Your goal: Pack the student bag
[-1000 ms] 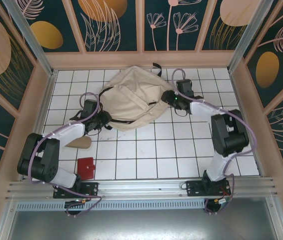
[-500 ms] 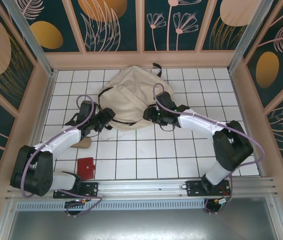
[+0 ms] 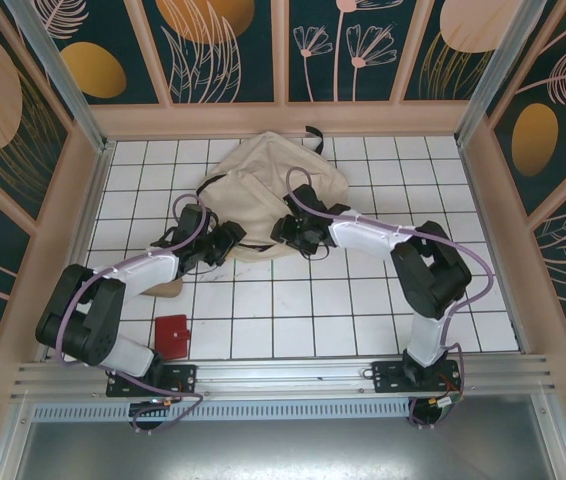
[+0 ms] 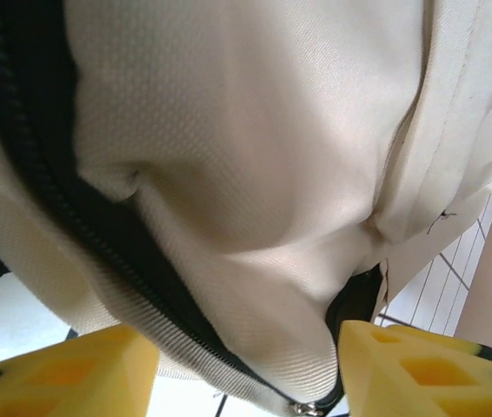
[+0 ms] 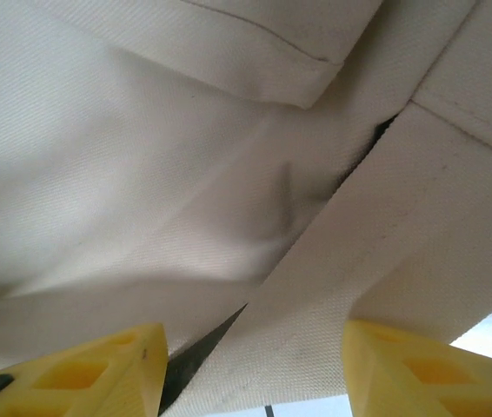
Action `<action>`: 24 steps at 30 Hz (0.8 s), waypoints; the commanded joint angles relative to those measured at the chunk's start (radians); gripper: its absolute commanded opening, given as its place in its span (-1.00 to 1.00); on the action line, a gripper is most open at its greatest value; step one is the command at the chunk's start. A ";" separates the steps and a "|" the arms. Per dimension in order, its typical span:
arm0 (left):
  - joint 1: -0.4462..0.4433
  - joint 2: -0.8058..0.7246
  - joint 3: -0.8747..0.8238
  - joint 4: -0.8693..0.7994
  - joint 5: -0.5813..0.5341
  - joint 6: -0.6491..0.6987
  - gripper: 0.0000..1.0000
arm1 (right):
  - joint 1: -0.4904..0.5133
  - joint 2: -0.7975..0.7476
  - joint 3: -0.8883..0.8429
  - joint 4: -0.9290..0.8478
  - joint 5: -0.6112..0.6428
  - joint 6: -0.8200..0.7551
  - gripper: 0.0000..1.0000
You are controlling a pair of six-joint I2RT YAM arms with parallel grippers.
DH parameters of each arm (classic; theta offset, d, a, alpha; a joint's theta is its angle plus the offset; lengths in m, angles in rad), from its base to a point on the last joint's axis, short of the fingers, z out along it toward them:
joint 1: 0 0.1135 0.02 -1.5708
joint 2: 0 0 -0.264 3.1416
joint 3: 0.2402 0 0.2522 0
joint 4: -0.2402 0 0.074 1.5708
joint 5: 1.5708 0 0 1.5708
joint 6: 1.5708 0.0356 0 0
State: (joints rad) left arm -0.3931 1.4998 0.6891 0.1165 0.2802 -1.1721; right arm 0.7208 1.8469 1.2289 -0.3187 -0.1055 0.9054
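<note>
The left claw (image 3: 221, 242) stands with its jaws apart at the near-left edge of the student bag (image 3: 263, 185). In its wrist view a fold of cream cloth and the black zipper (image 4: 98, 234) bulge into the gap, with no pinch to be seen. The right claw (image 3: 290, 230) is likewise parted at the bag's near-right edge, with cloth and a seam between its yellow fingers (image 5: 81, 365). The bag lies slumped at the far middle of the white-tiled counter (image 3: 293, 300). A small red flat item (image 3: 172, 335) lies well apart from it, near the left arm's base. The step in hand looks like taking hold of the bag's mouth to open it. Next, each claw probably needs to close on one lip beside the zipper and pull gently so the cloth does not slip.
</note>
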 commanded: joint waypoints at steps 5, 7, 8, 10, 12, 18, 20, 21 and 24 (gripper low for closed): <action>-0.003 0.048 -0.012 0.078 0.003 -0.029 -0.04 | 0.018 0.038 0.052 -0.103 0.045 0.060 -0.11; -0.003 0.054 -0.017 0.084 0.001 -0.026 -0.08 | 0.020 0.031 0.053 -0.119 0.050 0.062 -0.22; -0.003 0.056 -0.019 0.085 0.001 -0.027 -0.09 | 0.021 0.025 0.050 -0.126 0.053 0.063 -0.27; -0.003 0.062 -0.021 0.090 -0.001 -0.024 -0.12 | 0.023 0.008 0.040 -0.139 0.060 0.066 -0.42; -0.003 0.070 -0.020 0.095 -0.002 -0.022 -0.16 | 0.024 -0.007 0.025 -0.141 0.061 0.070 -0.48; -0.003 0.103 -0.019 0.120 0.000 -0.020 -0.35 | 0.026 -0.021 -0.009 -0.148 0.063 0.086 -0.78; -0.004 0.112 -0.018 0.126 0.001 -0.022 -0.44 | 0.028 -0.018 -0.026 -0.134 0.053 0.094 -0.83; -0.003 0.115 -0.016 0.129 0.001 -0.022 -0.49 | 0.027 -0.018 -0.037 -0.123 0.043 0.096 -0.88; -0.004 0.114 -0.016 0.122 -0.014 -0.018 -0.63 | 0.028 -0.006 -0.071 -0.098 0.021 0.107 -0.95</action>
State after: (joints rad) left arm -0.3939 1.6058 0.6788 0.2161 0.2806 -1.1961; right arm 0.7414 1.8595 1.2007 -0.3840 -0.0731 0.9955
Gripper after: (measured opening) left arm 0.199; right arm 0.049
